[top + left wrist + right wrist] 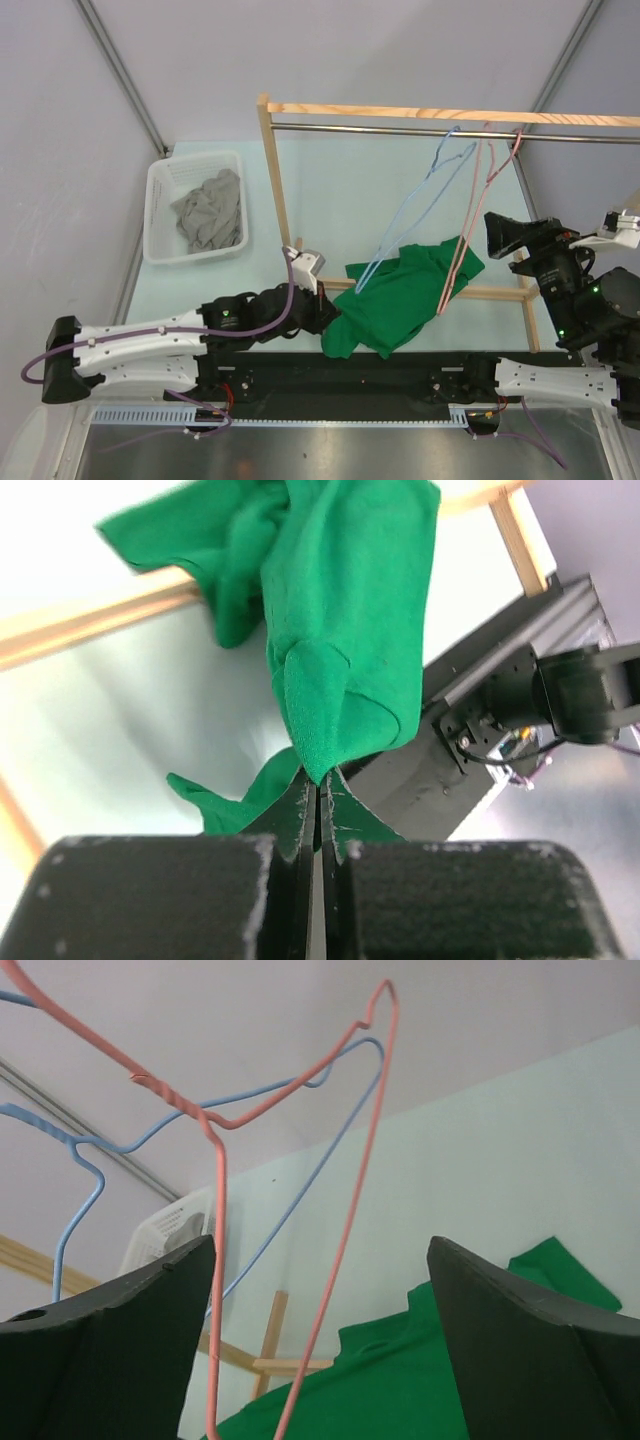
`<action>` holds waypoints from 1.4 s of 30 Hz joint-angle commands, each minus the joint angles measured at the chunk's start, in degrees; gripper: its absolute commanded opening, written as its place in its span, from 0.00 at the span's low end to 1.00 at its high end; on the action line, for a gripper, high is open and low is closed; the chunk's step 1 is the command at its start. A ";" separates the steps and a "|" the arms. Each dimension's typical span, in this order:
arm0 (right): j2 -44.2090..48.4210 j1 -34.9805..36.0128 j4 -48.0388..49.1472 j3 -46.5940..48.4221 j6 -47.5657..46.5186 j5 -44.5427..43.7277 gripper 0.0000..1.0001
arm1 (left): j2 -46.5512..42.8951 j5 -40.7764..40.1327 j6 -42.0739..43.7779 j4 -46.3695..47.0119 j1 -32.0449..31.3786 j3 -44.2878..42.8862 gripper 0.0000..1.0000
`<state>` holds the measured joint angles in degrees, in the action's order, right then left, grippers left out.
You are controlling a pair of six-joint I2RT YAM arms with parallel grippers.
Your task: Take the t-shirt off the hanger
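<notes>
Your left gripper [318, 792] is pinched fully shut on a fold of the green t-shirt [400, 300], at the shirt's near left edge. The shirt lies bunched over the near wooden bar of the rack [275, 170]. The lower ends of the pink hanger [220, 1220] and the blue hanger [398, 230] hang free in front of the fabric, and neither wire is threaded through it. Both hangers hook on the metal rail [380, 128]. Your right gripper [320, 1248] stands wide open and grips nothing, with the pink wire hanging just beyond its fingertips. At the far left, a white basket [195, 160] holds a grey garment [210, 210].
</notes>
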<state>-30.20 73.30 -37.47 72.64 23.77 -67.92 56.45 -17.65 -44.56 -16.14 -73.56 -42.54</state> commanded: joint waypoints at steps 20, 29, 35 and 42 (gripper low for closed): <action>4.79 0.27 -19.21 4.35 16.22 5.08 1.00 | 17.70 9.03 6.05 1.82 8.61 -14.91 0.01; 6.64 0.27 -21.67 2.77 19.30 5.96 1.00 | 38.82 6.93 9.22 3.92 5.19 -23.81 0.92; 7.34 0.27 -22.20 2.59 19.74 6.40 1.00 | 41.45 -1.23 10.19 9.37 -0.17 -21.70 1.00; 7.26 0.35 -22.20 2.07 20.44 6.75 1.00 | 50.94 -16.44 4.93 1.38 -1.06 -27.32 1.00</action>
<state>-23.27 73.32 -59.70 74.98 42.09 -60.93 103.22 -23.03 -36.25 -11.14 -75.07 -66.96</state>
